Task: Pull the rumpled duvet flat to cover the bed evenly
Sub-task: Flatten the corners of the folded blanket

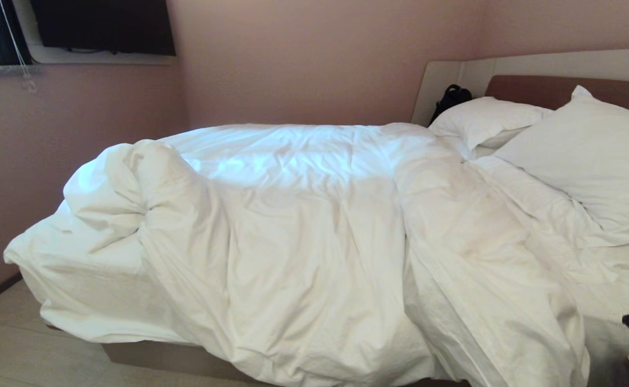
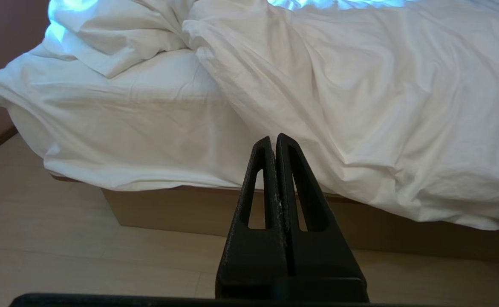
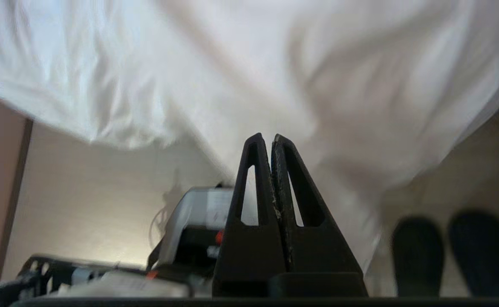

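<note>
Head view shows a big puffy white duvet (image 1: 314,236) lying in a rumpled heap on the low double bed with a tan-brown base (image 1: 158,357). The duvet is bunched up in a fat roll near the foot of the bed, on the left, and it hangs over the near side almost to the pale wood floor (image 1: 13,349). At the foot corner the thin white mattress sheet (image 1: 78,279) is bare. Two plump white pillows (image 1: 588,156) lean at the head of the bed on the right, by the brown headboard panel (image 1: 550,88), and a small black thing (image 1: 451,97) sits in the far corner behind them. The left end effector (image 2: 274,138) is black, with its two fingers pressed together and nothing in them; it points at the side of the bed, low down, just under the hanging duvet. The right end effector (image 3: 266,137) is also pressed shut and holds nothing; it sits near the drooping edge of the duvet, above the floor, not touching it. Two dark rounded shapes (image 3: 454,251) show on the floor beside it, too blurry to name.
</note>
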You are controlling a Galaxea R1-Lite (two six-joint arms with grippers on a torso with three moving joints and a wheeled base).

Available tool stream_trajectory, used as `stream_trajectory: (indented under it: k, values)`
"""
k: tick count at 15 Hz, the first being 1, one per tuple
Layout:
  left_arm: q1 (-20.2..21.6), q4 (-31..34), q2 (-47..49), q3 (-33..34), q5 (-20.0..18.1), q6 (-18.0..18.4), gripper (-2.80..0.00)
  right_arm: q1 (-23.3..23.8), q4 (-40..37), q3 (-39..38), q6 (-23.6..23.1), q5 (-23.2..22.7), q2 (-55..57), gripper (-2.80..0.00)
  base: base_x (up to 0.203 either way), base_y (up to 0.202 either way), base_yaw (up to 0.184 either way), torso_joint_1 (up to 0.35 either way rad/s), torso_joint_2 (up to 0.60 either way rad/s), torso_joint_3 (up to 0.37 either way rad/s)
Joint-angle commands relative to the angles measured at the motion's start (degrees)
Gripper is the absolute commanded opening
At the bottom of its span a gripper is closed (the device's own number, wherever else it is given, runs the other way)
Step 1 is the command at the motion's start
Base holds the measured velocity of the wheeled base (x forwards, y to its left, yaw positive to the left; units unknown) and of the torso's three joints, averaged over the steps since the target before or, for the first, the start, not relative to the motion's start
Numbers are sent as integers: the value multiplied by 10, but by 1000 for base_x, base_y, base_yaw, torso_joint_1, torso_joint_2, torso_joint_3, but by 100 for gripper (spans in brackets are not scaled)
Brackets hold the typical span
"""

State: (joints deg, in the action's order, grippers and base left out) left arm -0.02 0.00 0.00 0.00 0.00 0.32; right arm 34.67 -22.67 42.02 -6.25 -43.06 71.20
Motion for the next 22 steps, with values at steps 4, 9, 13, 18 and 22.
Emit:
stream_trajectory:
  k: [4,9,13,18,22]
  values:
    - [0,0,0,0,0,-1,-280,1,82,159,24,1,197,-280,0,0,0,0,0,0]
    - [0,0,0,0,0,-1,-280,5,85,297,43,18,357,-280,0,0,0,0,0,0]
    - [0,0,0,0,0,-1,-280,43,87,295,20,45,417,-280,0,0,0,0,0,0]
    - [0,0,0,0,0,-1,-280,88,87,280,-77,41,449,0,0,0,0,0,0,0]
    - [0,0,0,0,0,-1,-280,88,84,269,-191,-29,474,0,0,0,0,0,0,0]
